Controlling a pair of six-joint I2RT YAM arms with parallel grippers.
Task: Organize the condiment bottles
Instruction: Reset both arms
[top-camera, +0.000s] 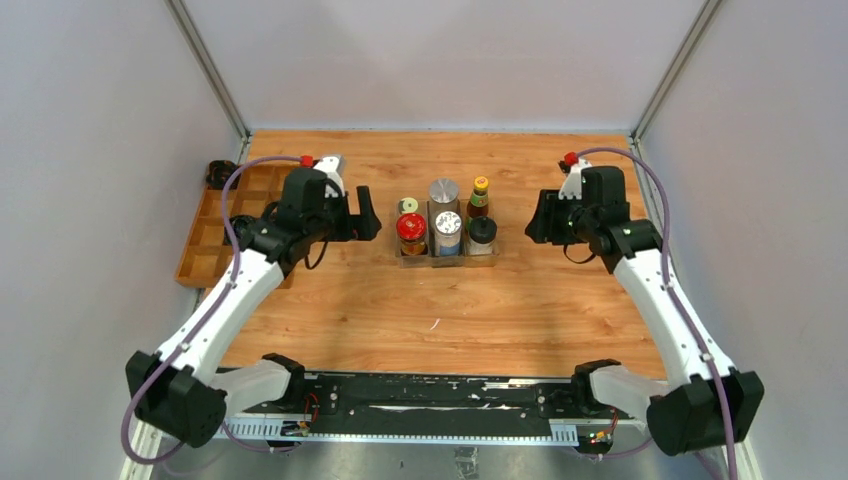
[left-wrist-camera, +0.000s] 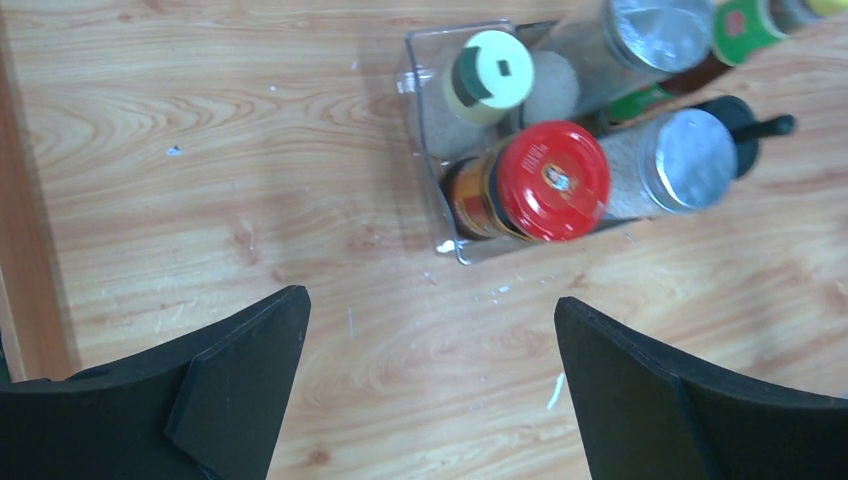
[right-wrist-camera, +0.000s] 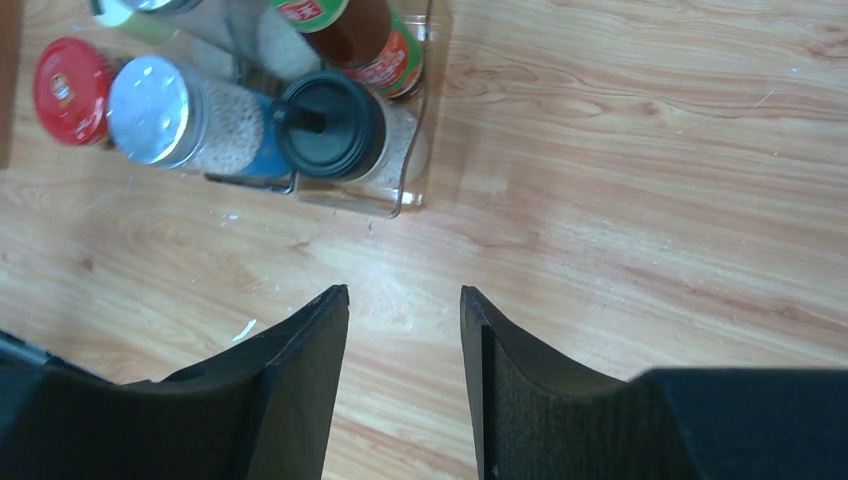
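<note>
The condiment bottles stand together in a clear holder (top-camera: 448, 260) at mid-table. They are a red-lidded jar (top-camera: 411, 228), a yellow-capped shaker (top-camera: 408, 206), a silver-lidded jar (top-camera: 444, 190), a blue-labelled jar (top-camera: 448, 226), a black-capped jar (top-camera: 482, 232) and a brown sauce bottle (top-camera: 480, 192). My left gripper (top-camera: 368, 215) hovers just left of the holder, open wide and empty, and the red-lidded jar (left-wrist-camera: 550, 180) lies ahead of it. My right gripper (top-camera: 535, 218) hovers to the holder's right, partly open and empty, with the black-capped jar (right-wrist-camera: 330, 125) ahead of it.
A wooden compartment tray (top-camera: 215, 235) lies against the left wall, with a black bundle (top-camera: 220, 172) at its far corner. Grey walls close in the table on the left, back and right. Bare wood shows under both grippers.
</note>
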